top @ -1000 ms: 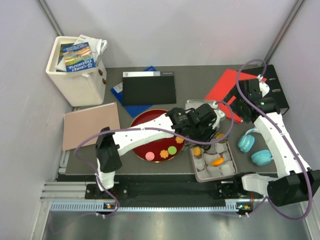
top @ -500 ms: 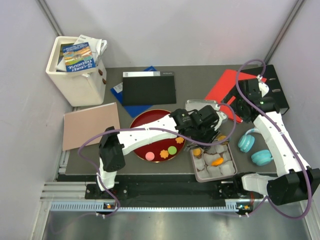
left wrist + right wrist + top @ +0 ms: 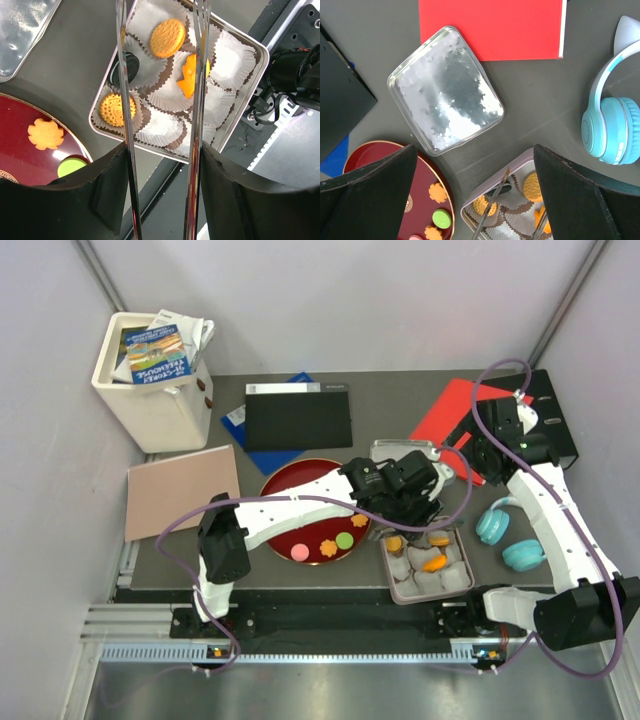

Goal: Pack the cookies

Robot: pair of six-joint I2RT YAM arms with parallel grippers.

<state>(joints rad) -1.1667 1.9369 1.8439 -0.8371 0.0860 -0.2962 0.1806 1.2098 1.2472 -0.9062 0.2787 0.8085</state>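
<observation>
My left gripper (image 3: 161, 20) has its two long metal prongs (image 3: 127, 125) parted with nothing between them. It hangs over the tin tray (image 3: 264, 52), where four cookies (image 3: 167, 37) sit in white paper cups (image 3: 160, 127): two round orange, one orange flower, one black. More cookies, pink, green and orange, lie on the red plate (image 3: 295, 490) just left of the tray, and my right gripper (image 3: 475, 190) stands wide and empty further back, near the clear lid (image 3: 445, 90).
</observation>
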